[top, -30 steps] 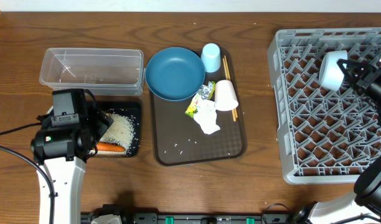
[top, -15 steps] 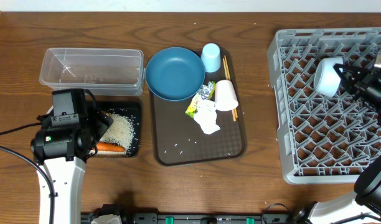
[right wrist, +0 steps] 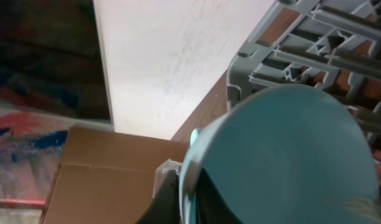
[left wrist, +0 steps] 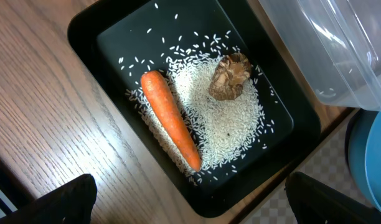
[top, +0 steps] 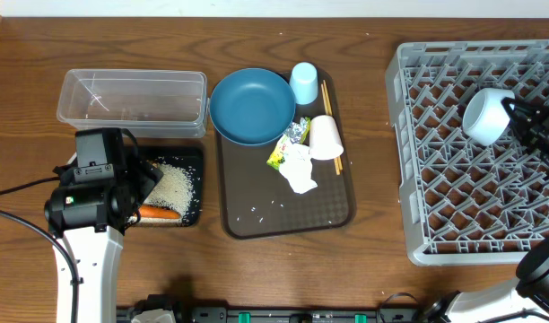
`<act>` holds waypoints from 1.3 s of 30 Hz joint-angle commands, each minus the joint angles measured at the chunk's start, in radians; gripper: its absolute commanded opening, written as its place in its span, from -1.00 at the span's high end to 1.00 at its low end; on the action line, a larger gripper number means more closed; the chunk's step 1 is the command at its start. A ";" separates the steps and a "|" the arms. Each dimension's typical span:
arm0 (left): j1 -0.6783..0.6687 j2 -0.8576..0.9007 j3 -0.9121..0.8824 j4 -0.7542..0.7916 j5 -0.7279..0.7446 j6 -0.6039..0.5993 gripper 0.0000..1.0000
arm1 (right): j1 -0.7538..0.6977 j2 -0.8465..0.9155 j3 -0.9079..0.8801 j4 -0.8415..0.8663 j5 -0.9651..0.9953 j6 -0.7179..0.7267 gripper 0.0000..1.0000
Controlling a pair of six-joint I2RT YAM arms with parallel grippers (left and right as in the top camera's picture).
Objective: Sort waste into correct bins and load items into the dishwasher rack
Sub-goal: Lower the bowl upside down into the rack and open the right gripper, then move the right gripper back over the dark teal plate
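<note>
Sorting looks part-done: carrot (left wrist: 170,127), rice (left wrist: 231,121), lump (left wrist: 230,76) lie in the black tray (left wrist: 116,31) below my spread left claw (left wrist: 190,205); right claw (top: 517,118) grips the white bowl (top: 483,115) over the rack (top: 436,244) — dark bowl (top: 252,106), blue cup (top: 303,82), white cup (top: 325,136), chopsticks (top: 327,103), napkins (top: 299,170), wrapper (top: 288,148) to go.

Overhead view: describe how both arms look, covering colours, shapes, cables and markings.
The left arm has a white tubular link, a round black joint and a boxy black wrist block. A thin black cable trails off beside it. The right arm shows a black curved joint and a white link. The left end effector and right end effector are black. No markings are legible.
</note>
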 commanded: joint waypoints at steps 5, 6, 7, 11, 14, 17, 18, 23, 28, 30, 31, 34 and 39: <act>0.005 0.004 0.003 -0.002 -0.009 0.009 -0.96 | -0.013 0.011 0.004 -0.002 -0.045 0.006 0.46; 0.005 0.004 0.003 -0.002 -0.009 0.009 -0.96 | -0.013 0.011 0.004 -0.001 -0.045 0.009 0.44; 0.005 0.004 0.003 -0.002 -0.009 0.009 -0.96 | -0.013 0.011 0.004 -0.002 -0.045 0.009 0.43; 0.005 0.004 0.003 -0.002 -0.009 0.009 -0.96 | -0.018 0.006 0.004 -0.002 -0.036 0.013 0.45; 0.005 0.004 0.003 -0.002 -0.009 0.009 -0.95 | -0.027 -0.011 0.004 -0.002 -0.007 0.036 0.48; 0.005 0.004 0.003 -0.002 -0.009 0.009 -0.96 | -0.039 -0.039 0.004 -0.002 0.008 0.048 0.61; 0.005 0.004 0.003 -0.002 -0.009 0.009 -0.96 | -0.042 -0.047 0.004 -0.002 0.008 0.050 0.67; 0.005 0.004 0.003 -0.003 -0.009 0.009 -0.96 | -0.059 -0.097 0.004 -0.060 0.037 0.040 0.70; 0.005 0.004 0.003 -0.002 -0.009 0.009 -0.96 | -0.060 -0.169 0.004 -0.236 0.175 -0.066 0.76; 0.005 0.004 0.003 -0.003 -0.009 0.009 -0.96 | -0.060 -0.210 0.004 -0.347 0.264 -0.140 0.76; 0.005 0.004 0.003 -0.002 -0.009 0.009 -0.96 | -0.058 -0.230 0.004 -0.395 0.309 -0.174 0.75; 0.005 0.004 0.003 -0.002 -0.009 0.009 -0.96 | -0.050 -0.302 0.004 -0.528 0.458 -0.278 0.71; 0.005 0.004 0.003 -0.002 -0.009 0.009 -0.95 | -0.002 -0.428 0.004 -0.644 0.619 -0.348 0.64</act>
